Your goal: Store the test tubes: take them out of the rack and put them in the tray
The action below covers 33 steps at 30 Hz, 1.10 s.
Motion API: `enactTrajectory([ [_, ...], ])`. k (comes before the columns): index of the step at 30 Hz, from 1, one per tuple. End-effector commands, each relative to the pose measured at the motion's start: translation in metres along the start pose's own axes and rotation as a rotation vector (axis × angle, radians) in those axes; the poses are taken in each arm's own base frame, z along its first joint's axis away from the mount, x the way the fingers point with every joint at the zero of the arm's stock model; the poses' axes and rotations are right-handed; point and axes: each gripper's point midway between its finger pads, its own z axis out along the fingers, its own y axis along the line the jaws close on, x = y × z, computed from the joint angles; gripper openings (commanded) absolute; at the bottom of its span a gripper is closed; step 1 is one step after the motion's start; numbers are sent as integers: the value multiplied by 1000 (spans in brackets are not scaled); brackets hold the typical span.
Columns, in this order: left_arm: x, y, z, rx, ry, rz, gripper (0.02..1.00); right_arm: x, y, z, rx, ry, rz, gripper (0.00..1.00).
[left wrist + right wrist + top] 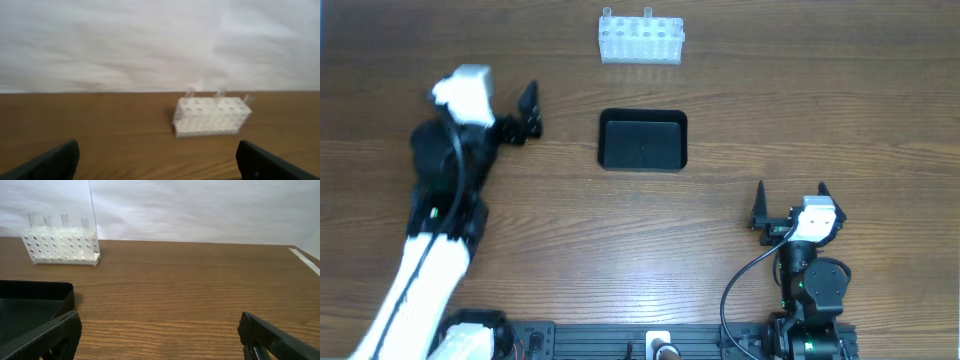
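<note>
From above we see the rack [641, 38] holding test tubes [608, 14] by the table's [820, 90] far edge, with the tray [643, 140] near it. The left gripper [532, 112] and right gripper [790, 202] both gape wide, empty. The left wrist view faces the rack. The right wrist view has the tray close by and the rack beyond it.

Light was even and fairly bright, seemingly from overhead. The table [820, 100] carried a soft sheen. The rack [211, 116] cast a faint shadow and looked blurred in the left wrist view.
</note>
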Motion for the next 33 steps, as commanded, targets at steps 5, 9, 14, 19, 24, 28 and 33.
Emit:
enactTrajectory([
  [5,-13,-26,96,8,138,30,998,1,0,0,0,-2,-4,993],
  [9,0,-33,145,-17,229,42,998,1,0,0,0,-2,-4,993],
  [14,18,-47,199,-19,288,58,998,1,0,0,0,-2,-4,991],
  [19,38,-60,240,-3,322,68,1000,1,0,0,0,-2,-4,993],
  [24,65,-67,260,4,351,73,1000,1,0,0,0,-2,-4,991],
  [28,80,-65,266,2,365,71,998,1,0,0,0,-2,-4,991],
  [33,89,-64,272,-5,363,73,1000,1,0,0,0,-2,-4,991],
])
